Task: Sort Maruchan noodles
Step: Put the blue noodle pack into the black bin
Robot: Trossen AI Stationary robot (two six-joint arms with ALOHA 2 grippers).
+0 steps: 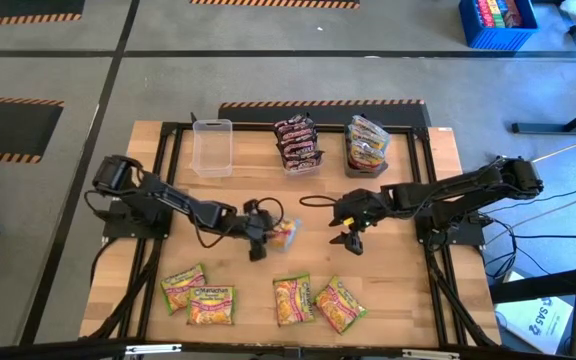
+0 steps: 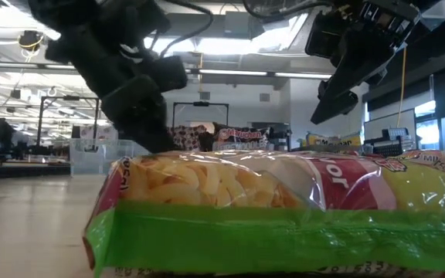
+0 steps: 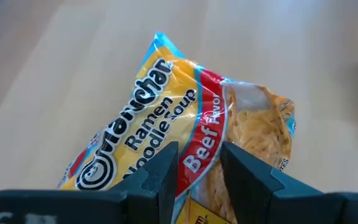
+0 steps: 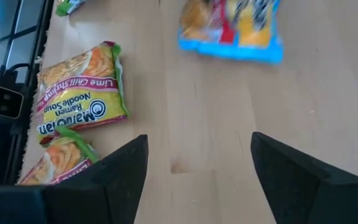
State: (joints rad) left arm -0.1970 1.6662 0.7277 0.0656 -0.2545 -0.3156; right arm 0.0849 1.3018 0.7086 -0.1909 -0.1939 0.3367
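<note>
My left gripper (image 3: 197, 155) (image 1: 260, 238) is shut on a yellow-orange, blue-edged Maruchan packet (image 3: 166, 118) (image 1: 286, 235) near the table's middle. My right gripper (image 4: 197, 155) (image 1: 351, 238) hovers open to the right of that packet (image 4: 230, 28), with bare wood between its fingers. Several yellow-green packets (image 1: 211, 305) (image 4: 79, 99) lie flat along the near edge. One of them (image 2: 284, 208) fills the low view's foreground. My left gripper pinches the packet between its two fingers (image 3: 164, 171) at the red "Beef Flavor" band (image 3: 202, 134), near one edge. The fingers slant down, coming from the table's left. The packet sticks out past the fingertips, tilted. Whether its far end touches the table I cannot tell.
Three tubs stand along the far edge. A clear one (image 1: 212, 147) is empty, a middle one (image 1: 298, 143) holds maroon packets, and a dark grey one (image 1: 368, 145) holds yellow-orange packets. Bare wood lies between the tubs and the grippers.
</note>
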